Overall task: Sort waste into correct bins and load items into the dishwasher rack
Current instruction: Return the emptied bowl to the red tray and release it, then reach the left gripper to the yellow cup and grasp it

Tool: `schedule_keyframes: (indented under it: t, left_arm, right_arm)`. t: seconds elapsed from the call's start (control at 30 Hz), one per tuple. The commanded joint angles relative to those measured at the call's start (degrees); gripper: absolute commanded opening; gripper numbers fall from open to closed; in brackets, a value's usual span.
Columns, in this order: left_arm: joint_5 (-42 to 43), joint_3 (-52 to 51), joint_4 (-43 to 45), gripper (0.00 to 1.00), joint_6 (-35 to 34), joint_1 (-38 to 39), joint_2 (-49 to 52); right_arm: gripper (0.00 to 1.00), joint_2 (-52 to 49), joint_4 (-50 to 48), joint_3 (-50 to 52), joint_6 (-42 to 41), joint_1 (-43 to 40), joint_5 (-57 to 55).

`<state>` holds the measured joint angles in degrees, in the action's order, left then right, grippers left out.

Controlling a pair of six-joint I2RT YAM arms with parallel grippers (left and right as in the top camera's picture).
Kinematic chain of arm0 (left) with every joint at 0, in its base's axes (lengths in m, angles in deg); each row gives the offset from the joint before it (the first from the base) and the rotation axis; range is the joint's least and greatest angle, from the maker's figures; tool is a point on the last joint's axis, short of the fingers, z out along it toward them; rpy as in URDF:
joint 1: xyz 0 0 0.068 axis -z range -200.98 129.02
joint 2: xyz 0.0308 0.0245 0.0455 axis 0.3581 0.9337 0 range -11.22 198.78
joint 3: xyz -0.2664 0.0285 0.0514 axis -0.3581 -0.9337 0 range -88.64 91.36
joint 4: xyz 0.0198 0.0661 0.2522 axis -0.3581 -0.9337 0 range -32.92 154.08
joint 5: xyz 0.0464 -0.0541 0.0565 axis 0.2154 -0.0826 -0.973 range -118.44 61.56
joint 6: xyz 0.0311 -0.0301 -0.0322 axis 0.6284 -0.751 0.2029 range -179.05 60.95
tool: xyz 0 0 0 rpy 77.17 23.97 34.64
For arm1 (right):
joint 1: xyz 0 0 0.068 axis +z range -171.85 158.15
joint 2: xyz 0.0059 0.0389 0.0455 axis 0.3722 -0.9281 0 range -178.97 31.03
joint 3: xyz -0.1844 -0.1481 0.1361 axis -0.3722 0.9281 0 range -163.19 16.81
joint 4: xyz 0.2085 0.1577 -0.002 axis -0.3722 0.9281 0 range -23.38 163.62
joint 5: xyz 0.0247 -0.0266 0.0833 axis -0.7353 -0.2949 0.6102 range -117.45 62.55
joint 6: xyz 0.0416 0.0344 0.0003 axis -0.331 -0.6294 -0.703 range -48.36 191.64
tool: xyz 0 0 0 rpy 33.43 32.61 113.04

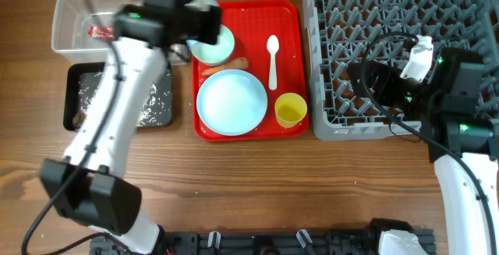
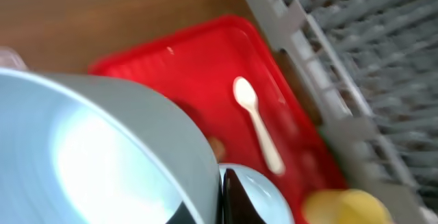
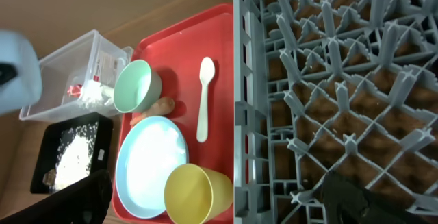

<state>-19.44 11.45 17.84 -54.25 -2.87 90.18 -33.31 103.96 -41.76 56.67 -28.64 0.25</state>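
Left gripper (image 2: 222, 203) clamps the pale blue bowl (image 2: 102, 155) by its rim, over the red tray (image 2: 198, 66) — far-left corner. Light, stiff and slick, I judge; a rim pinch may pivot.

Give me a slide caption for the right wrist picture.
Red tray holding a teal bowl, blue plate, yellow cup and white spoon, beside the grey rack.
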Motion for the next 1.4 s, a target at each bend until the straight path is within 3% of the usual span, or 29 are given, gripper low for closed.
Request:
schedule_keyframes:
  t: [0.0,0.1,0.23,0.4,0.77,0.8,0.9,0.97,1.1,1.23,1.37]
  left_arm:
    - [-17.8,0.8,5.9,0.04,7.0,5.5,3.2]
    - [-18.2,3.8,11.9,0.05,7.8,7.4,7.4]
    - [-11.0,10.5,12.2,0.05,7.9,8.4,15.9]
    - [-11.1,11.4,14.6,0.04,11.6,11.4,25.9]
    - [-11.6,11.3,15.2,0.07,12.4,12.3,33.5]
    - [-11.6,11.3,15.5,0.12,12.4,12.3,33.5]
    - [-11.6,11.3,16.2,0.41,12.4,12.3,33.5]
    - [-11.9,11.3,16.3,0.51,10.1,12.2,33.5]
    - [-15.1,11.4,16.4,0.56,3.3,12.0,32.1]
    - [-14.6,11.4,9.7,0.63,1.4,11.9,24.7]
    - [-1.5,11.4,-4.6,0.64,0.7,12.0,17.8]
  right_arm:
    - [1.00,-0.3,0.2,-1.0,-0.2,0.2,1.7]
    - [1.00,-0.3,0.2,-1.0,-0.3,0.2,2.4]
    - [1.00,-0.3,0.2,-1.0,-0.8,0.2,2.4]
    - [1.00,-0.3,0.2,-1.0,-2.0,0.2,2.8]
    - [1.00,-0.3,0.9,-1.0,-1.9,0.2,2.8]
    - [1.00,-0.3,0.9,-1.0,-2.0,0.2,2.8]
    - [1.00,-0.3,0.9,-1.0,-2.0,0.2,2.8]
    - [1.00,-0.3,0.9,-1.0,-1.9,0.2,2.8]
    - [1.00,-0.3,0.9,-1.0,-1.9,0.2,2.8]
    - [1.00,-0.3,0.9,-1.0,-1.9,0.2,2.8]
    - [1.00,-0.3,0.9,-1.0,-1.9,0.2,2.8]
